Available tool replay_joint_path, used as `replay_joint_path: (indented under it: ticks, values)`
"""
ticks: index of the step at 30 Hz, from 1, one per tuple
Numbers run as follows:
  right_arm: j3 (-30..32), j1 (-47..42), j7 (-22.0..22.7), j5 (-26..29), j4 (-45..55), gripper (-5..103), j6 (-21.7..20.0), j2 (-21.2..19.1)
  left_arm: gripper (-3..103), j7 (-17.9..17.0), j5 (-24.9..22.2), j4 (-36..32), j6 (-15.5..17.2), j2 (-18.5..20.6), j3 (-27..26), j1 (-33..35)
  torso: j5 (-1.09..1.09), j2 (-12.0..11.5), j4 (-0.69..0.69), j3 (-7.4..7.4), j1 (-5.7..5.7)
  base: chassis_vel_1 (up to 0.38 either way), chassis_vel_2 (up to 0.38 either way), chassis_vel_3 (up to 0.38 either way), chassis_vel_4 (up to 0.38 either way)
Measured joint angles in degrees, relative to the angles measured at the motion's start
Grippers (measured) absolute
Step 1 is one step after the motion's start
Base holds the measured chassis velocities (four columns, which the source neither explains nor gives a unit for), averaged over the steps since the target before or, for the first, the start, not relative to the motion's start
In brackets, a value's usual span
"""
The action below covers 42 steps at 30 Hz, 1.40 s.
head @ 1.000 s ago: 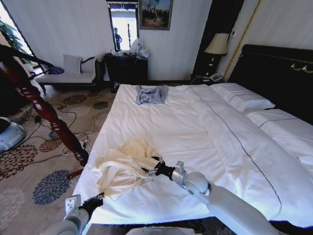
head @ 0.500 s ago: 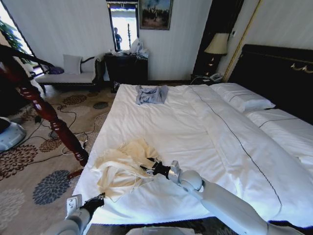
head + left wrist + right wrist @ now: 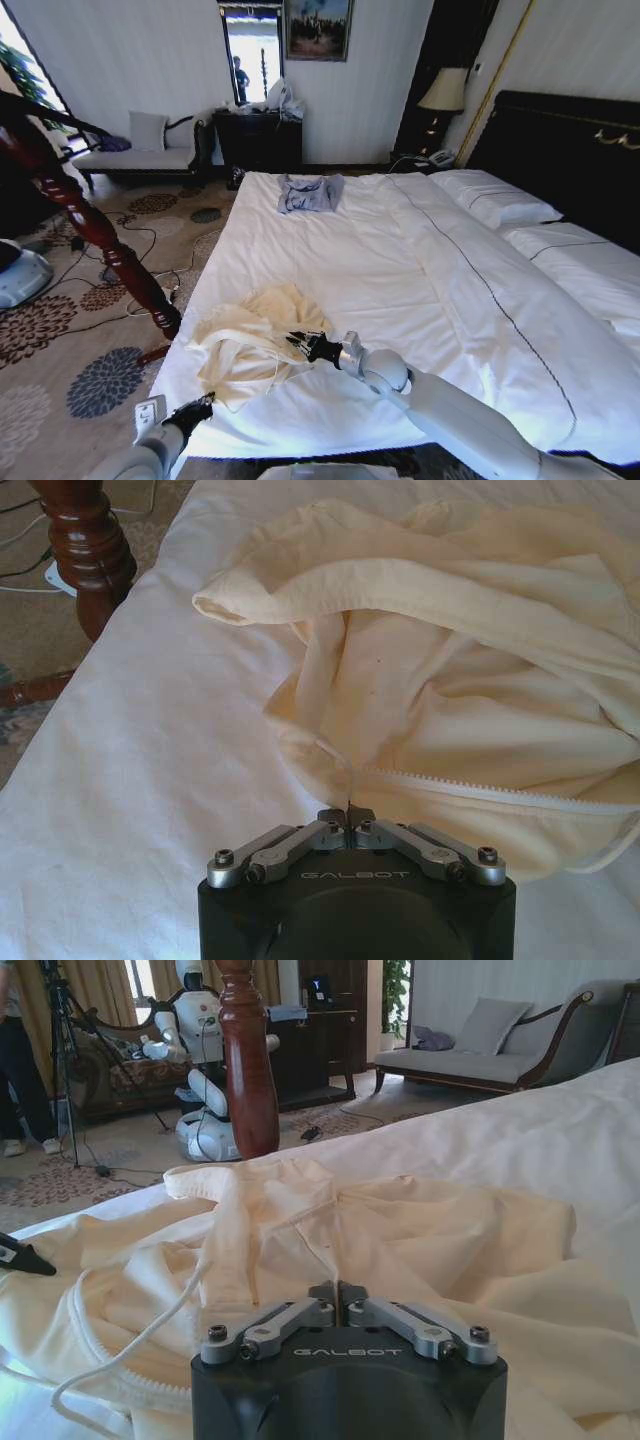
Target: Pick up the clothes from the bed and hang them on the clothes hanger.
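1. Since a second ago, we are reaching our right gripper (image 3: pixel 300 343) farther over the bed (image 3: pixel 400 270) toward its foot-side left corner, and its tip is now lying on the clothes (image 3: pixel 250 335).
2. We are seeing in the right wrist view that this gripper's (image 3: pixel 339 1290) fingers are pressed together, tips touching, resting against the cream fabric (image 3: pixel 420 1230); whether any cloth is pinched between them we cannot tell.
3. We are holding our left gripper (image 3: pixel 190 410) low at the bed's foot edge, near the left corner; in the left wrist view its fingers (image 3: pixel 348 814) are closed tip to tip, gripping the garment's (image 3: pixel 450 680) edge at the end of the zipper.
4. We are seeing the clothes lying crumpled near the bed's left edge, close to the foot.
5. We are seeing a dark-red wooden post (image 3: pixel 90 225) leaning just beyond that edge, over the patterned carpet (image 3: pixel 60 330).
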Motion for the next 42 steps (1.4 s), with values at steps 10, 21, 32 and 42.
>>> replay_joint_path:
  ticks: [10, 21, 32, 42]
  values:
    - [0.0, -0.3, 0.2, 0.2, 0.1, 0, 0.6, 0.0, 0, 0.0, 0.2, -0.1, -0.2, -0.4, -0.1, 0.1, 0.01, 0.0, 0.00, 0.00, 0.00, 0.000, 0.000, 0.000, 0.000]
    - [11.8, -2.1, 7.1, 12.3, 7.5, 0, -0.2, -2.0, 0, -0.5, 0.0, -2.9, -1.6, 4.7, -2.1, -5.6, 0.01, 0.0, 0.01, 0.00, -0.01, 0.000, 0.000, 0.000, 0.000]
    - [25.2, -0.2, 16.2, 24.5, 17.4, 0, -3.5, -4.5, 0, -2.6, -10.9, -4.8, -3.4, 22.2, -4.7, -27.9, 0.00, 0.0, -0.01, 0.01, 0.00, 0.000, 0.000, 0.000, 0.000]
    - [36.6, 11.2, 24.8, 41.1, 21.4, 0, -4.9, -11.9, 0, 4.1, -21.7, 2.4, -2.9, 35.8, -3.9, -56.0, -0.01, 0.0, -0.02, 0.01, 0.00, 0.000, 0.000, 0.000, 0.000]
